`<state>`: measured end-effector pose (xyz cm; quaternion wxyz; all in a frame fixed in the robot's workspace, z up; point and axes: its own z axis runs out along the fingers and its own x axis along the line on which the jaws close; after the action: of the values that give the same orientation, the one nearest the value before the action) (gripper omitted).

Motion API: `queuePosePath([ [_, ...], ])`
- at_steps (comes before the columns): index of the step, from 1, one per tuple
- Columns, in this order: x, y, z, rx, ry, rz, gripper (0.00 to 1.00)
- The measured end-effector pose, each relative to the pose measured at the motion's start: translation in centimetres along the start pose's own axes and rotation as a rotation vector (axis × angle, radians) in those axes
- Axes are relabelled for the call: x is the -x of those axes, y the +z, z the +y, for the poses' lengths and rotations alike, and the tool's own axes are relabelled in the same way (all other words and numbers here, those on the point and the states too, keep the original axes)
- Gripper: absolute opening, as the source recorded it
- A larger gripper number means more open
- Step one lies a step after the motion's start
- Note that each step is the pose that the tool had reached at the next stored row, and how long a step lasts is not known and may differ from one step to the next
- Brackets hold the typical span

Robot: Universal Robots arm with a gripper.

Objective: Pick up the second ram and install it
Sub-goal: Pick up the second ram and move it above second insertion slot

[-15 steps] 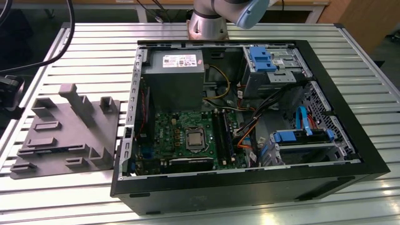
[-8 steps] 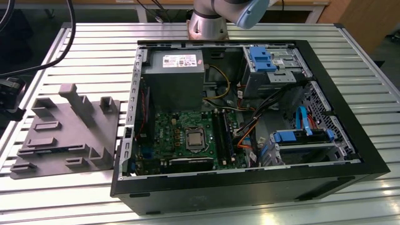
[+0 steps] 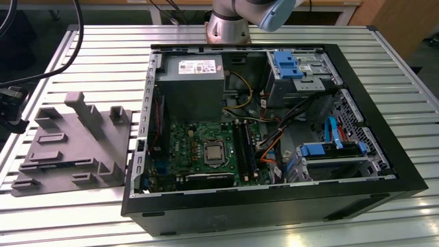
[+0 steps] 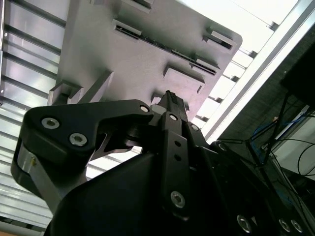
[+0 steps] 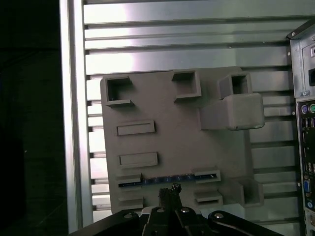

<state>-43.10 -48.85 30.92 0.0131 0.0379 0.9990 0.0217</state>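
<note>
Gripper (image 5: 170, 189): fingers appear closed together, gripping nothing, poised well above the tray that holds the second ram (image 5: 165, 180). The ram stands on edge in a slot of the grey moulded tray (image 5: 162, 98), its long axis parallel to the nearest tray edge. The tray rests on the slatted aluminium surface (image 5: 197, 29).

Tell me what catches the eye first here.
The open computer case dominates the slatted table, its green motherboard exposed. On the exterior view's left lies a grey tray; in the first wrist view the gripper hangs well above it, the second ram seated edge-up in that tray.
</note>
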Motion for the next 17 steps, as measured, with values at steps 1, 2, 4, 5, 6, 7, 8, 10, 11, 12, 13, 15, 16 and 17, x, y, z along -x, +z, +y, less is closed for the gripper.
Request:
queuePosePath([
  [1, 0.00, 0.00, 0.00, 0.0000, 0.000, 0.0000, 0.11],
  [2, 0.00, 0.00, 0.00, 0.0000, 0.000, 0.0000, 0.11],
  [4, 0.00, 0.00, 0.00, 0.0000, 0.000, 0.0000, 0.11],
  [5, 0.00, 0.00, 0.00, 0.0000, 0.000, 0.0000, 0.11],
  [6, 0.00, 0.00, 0.00, 0.0000, 0.000, 0.0000, 0.11],
  [7, 0.00, 0.01, 0.00, 0.0000, 0.000, 0.0000, 0.11],
  [8, 0.00, 0.01, 0.00, 0.0000, 0.000, -0.0001, 0.11],
  [10, 0.01, 0.02, 0.00, 0.0002, -0.005, 0.0001, 0.11],
  [11, 0.00, 0.01, 0.00, 0.0003, -0.010, 0.0004, 0.11],
  [12, 0.01, 0.01, 0.00, 0.0004, -0.015, 0.0007, 0.11],
  [13, 0.01, 0.01, 0.00, 0.0005, -0.022, 0.0009, 0.11],
  [15, 0.01, 0.02, 0.00, 0.0009, -0.038, 0.0017, 0.11],
  [16, 0.01, 0.02, 0.00, 0.0011, -0.046, 0.0020, 0.11],
  [17, 0.01, 0.02, 0.00, 0.0013, -0.054, 0.0024, 0.11],
])
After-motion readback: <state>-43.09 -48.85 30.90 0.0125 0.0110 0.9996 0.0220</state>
